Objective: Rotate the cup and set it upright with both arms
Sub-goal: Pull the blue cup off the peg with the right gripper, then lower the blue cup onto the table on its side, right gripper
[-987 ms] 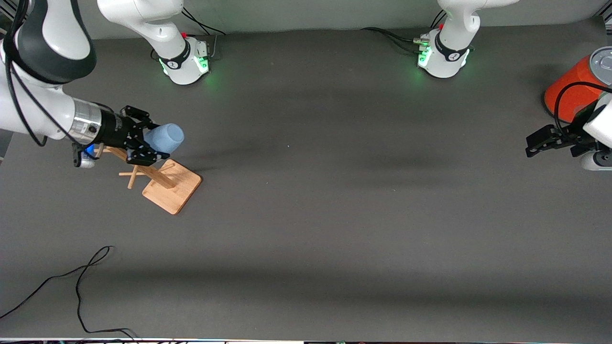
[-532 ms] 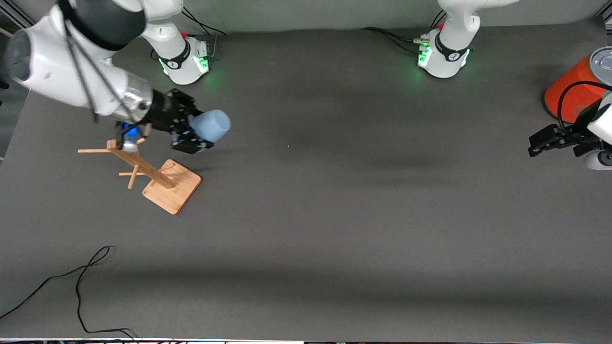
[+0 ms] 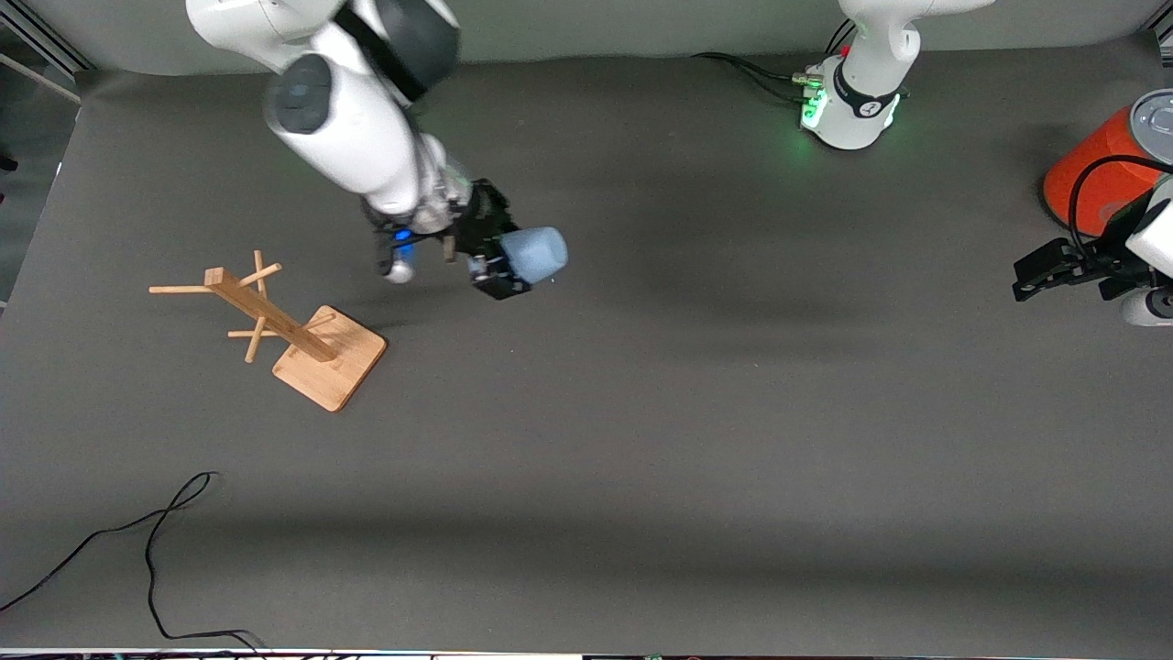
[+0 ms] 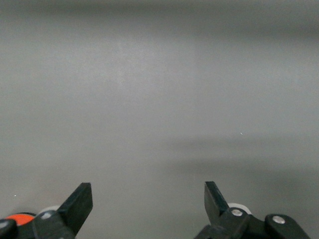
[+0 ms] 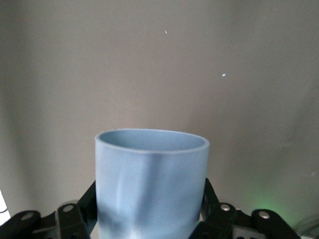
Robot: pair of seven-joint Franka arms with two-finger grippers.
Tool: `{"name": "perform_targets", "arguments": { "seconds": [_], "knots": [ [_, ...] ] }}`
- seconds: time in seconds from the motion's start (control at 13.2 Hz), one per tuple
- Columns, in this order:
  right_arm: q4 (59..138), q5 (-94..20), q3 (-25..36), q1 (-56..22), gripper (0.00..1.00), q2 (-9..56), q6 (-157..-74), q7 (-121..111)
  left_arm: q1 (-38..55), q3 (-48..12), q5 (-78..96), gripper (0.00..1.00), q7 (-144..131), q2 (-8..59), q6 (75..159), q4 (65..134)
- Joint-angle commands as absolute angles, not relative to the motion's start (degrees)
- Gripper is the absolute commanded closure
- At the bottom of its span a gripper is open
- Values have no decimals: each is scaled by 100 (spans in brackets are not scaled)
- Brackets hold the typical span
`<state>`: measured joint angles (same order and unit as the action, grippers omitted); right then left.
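Right claw: clamped on the cup, up over bare worktop.
Cup: lying sideways, long axis level, closed end pointing toward the left arm's end.
Left claw: spread wide, waiting beside the orange can.

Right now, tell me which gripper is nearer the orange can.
Left. The left gripper hangs open beside the orange can; the right gripper holds the cup mid-table.

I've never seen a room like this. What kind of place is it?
Probably a robot lab. Two white arms are bolted to a grey table; the right claw holds a blue cup, and the left claw waits open.
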<state>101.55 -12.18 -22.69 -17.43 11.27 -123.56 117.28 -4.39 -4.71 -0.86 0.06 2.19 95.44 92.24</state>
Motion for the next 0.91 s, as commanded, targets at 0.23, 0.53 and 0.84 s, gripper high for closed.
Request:
{"name": "perform_targets", "arguments": {
  "seconds": [0.23,0.53,0.84],
  "knots": [
    [9599,656,-2259,-2750,52,2529,-12911,13761,-448,-475,-35,0,-35,193,9475,9149],
    [9378,1668,-2241,-3137,52,3444,-12911,14527,-448,-475,-35,0,-44,202,9475,9149],
    [9369,2187,-2197,-3454,52,3911,-12911,15081,-448,-475,-53,0,-44,229,9501,9141]
  ]
}}
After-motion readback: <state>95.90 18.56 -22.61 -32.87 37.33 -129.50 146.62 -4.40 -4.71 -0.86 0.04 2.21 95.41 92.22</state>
